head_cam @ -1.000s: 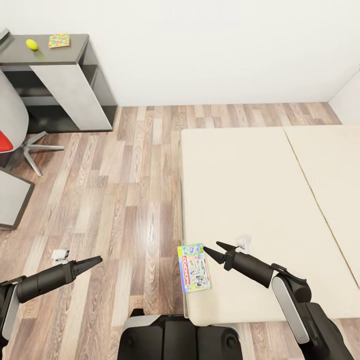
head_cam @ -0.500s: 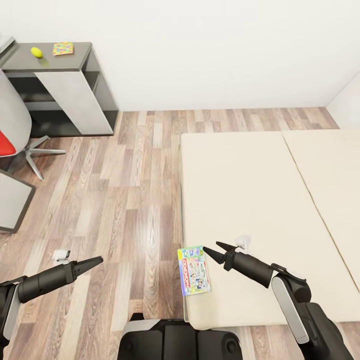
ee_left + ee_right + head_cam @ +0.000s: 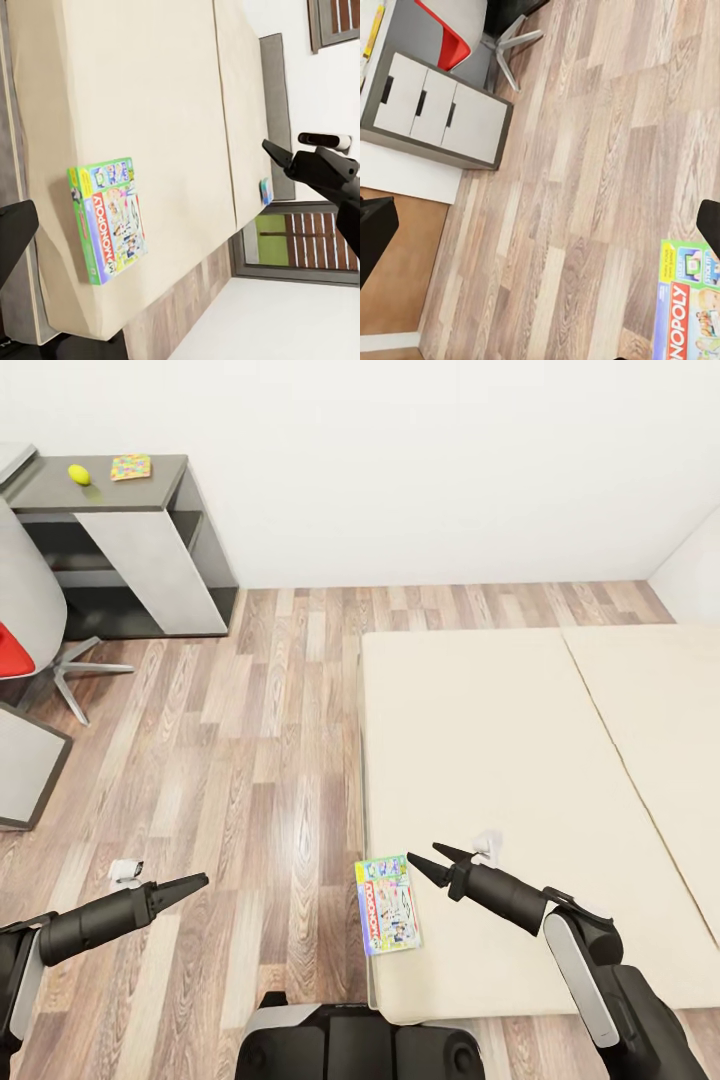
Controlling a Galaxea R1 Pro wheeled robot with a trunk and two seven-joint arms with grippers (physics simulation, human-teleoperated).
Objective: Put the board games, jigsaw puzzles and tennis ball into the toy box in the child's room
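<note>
A colourful Monopoly board game [image 3: 388, 905] lies flat on the near left corner of the cream bed [image 3: 500, 760]; it also shows in the left wrist view [image 3: 109, 219] and the right wrist view [image 3: 690, 304]. My right gripper [image 3: 428, 858] hovers open just right of the game's far end, with nothing between its fingers. My left gripper [image 3: 195, 882] hangs over the wooden floor left of the bed, open and empty. Far off at the back left, a yellow tennis ball [image 3: 78, 473] and a flat colourful box [image 3: 131, 466] rest on the dark table [image 3: 100, 495]. A second small game [image 3: 266, 190] sits at the bed's far edge.
A chair with a red seat [image 3: 12, 650] and a star base stands at the left. A grey drawer cabinet [image 3: 25, 765] lies nearer on that side. Wooden floor [image 3: 250, 760] runs between the bed and the table. A white wall closes the back.
The whole picture has shifted slightly, so the camera moved. Both arms and the board game keep the same places relative to each other.
</note>
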